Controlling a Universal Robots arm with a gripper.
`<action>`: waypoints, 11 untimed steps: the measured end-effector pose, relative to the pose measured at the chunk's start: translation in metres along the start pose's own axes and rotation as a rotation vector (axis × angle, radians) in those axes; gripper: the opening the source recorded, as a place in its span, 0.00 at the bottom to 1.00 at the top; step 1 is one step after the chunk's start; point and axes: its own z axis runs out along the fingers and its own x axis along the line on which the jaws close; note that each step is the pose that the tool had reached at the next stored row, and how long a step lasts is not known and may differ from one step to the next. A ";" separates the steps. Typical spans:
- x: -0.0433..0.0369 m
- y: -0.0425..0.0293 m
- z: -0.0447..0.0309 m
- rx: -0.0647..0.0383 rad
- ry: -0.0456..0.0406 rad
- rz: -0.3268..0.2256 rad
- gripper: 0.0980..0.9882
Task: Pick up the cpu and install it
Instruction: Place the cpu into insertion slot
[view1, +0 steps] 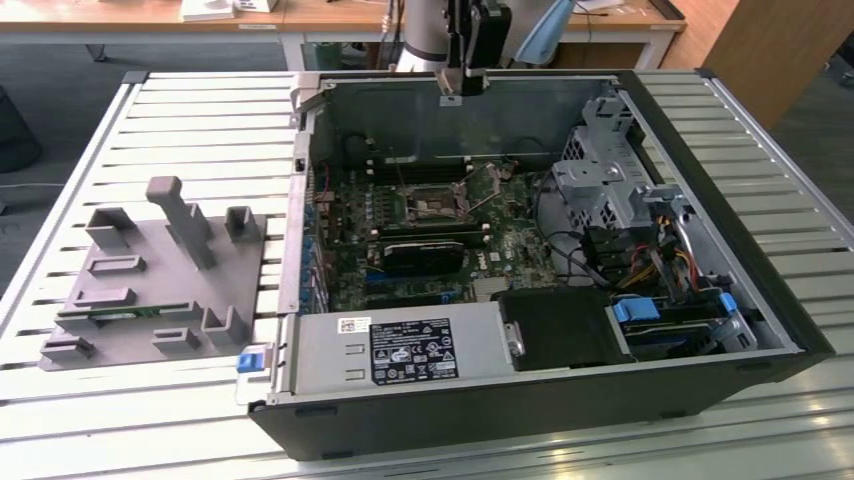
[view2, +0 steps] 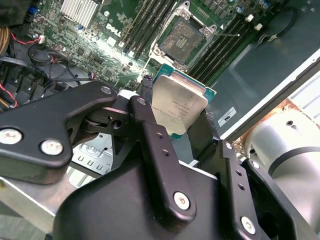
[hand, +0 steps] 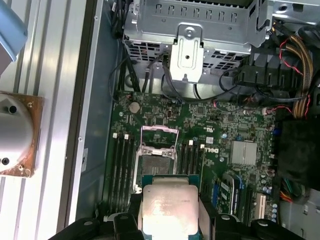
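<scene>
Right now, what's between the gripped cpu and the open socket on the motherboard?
Nothing. In both wrist views no object sits between the cpu and the socket, just open air.

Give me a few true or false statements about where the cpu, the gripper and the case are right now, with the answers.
1. The gripper is shut on the cpu. True.
2. The cpu sits in the socket. False: the socket is empty, and the cpu is held above the board.
3. The case lies open. True.
4. The grey fixture stands inside the case. False: it stands on the table, at the exterior view's left of the case.
</scene>
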 end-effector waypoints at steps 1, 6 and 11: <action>0.0000 0.0000 0.0005 0.000 0.0001 0.000 0.49; 0.0000 -0.0001 0.0024 0.000 0.0001 0.000 0.49; 0.0000 -0.0002 0.0057 0.001 -0.0005 0.000 0.49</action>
